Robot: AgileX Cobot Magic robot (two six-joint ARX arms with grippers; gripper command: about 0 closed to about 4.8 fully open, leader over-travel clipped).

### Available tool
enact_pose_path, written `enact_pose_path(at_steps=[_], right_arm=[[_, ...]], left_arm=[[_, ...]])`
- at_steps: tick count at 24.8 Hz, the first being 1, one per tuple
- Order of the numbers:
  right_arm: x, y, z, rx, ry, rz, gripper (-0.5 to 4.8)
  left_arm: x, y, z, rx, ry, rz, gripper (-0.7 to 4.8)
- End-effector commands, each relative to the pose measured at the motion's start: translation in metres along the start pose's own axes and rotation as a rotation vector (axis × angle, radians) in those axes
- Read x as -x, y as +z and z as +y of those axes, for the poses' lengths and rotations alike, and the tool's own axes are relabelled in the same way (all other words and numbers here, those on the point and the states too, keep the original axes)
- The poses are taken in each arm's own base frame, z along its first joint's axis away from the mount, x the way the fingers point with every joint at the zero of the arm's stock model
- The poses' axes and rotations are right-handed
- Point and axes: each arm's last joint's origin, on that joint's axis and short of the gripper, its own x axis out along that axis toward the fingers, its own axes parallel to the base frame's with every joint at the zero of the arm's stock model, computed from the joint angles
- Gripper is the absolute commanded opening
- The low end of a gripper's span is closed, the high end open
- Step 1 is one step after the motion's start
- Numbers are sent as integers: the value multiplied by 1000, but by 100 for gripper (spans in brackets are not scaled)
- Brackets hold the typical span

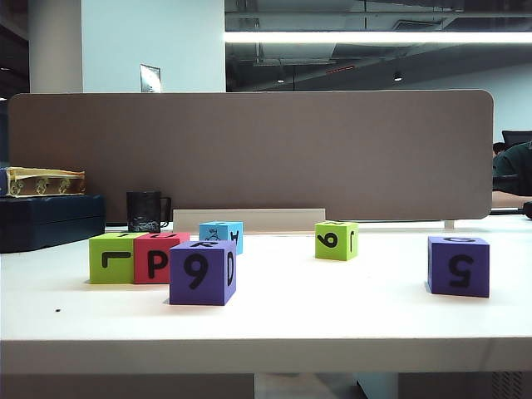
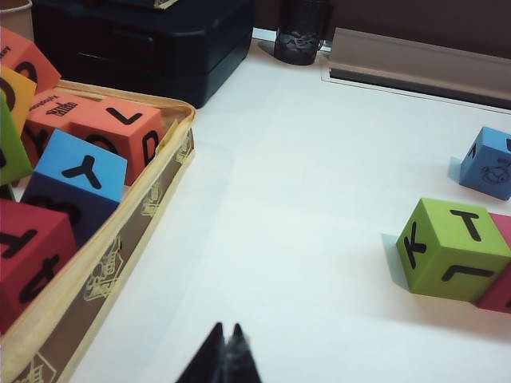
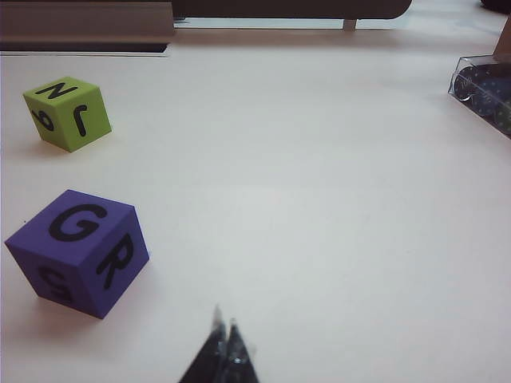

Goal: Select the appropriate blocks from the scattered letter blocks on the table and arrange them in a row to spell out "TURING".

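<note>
On the white table (image 1: 349,312), you are looking at six letter blocks sitting scattered, none of them held. Toward the left of the exterior view, a lime green block (image 1: 112,258) is standing touching a red-pink block (image 1: 156,259) showing a P. A purple block (image 1: 202,273) with a 9-like mark is sitting just in front of them, overlapping the red-pink one from this angle. Behind these, a light blue block (image 1: 221,235) is resting near the grey divider panel (image 1: 249,154). Past the middle, a second lime green block (image 1: 336,240) is standing alone, and well apart on the right a second purple block (image 1: 458,266) is sitting near the table's edge.

A black mug (image 1: 145,211) is standing at the back left beside a dark case (image 1: 50,220).

Your left gripper (image 2: 226,355) is hovering low over bare table with its fingers pressed together, holding nothing; an open box (image 2: 120,247) of further blocks is lying beside it, and the lime green block with T, K and L is lying well ahead of it.

Your right gripper (image 3: 223,351) is likewise showing its fingertips closed on nothing, hovering near the purple block bearing G and R, apart from it.
</note>
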Motion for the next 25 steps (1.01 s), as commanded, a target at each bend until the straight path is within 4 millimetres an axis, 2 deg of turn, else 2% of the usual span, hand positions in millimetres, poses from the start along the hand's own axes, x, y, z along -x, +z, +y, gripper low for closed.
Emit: enact_pose_path(at_steps=[1, 9, 13, 25], right_arm=[[0, -1, 0, 2, -3, -8, -1], [0, -1, 0, -16, -3, -8, -1], [0, -1, 0, -26, -3, -7, -1], [0, 0, 1, -136, 21, -10, -2]], left_arm=[[0, -1, 0, 3, -7, 8, -5], [0, -1, -2, 4, -56, 16, -6], [0, -1, -2, 74, -73, 20, -6], [0, -1, -3, 89, -91, 24, -6]])
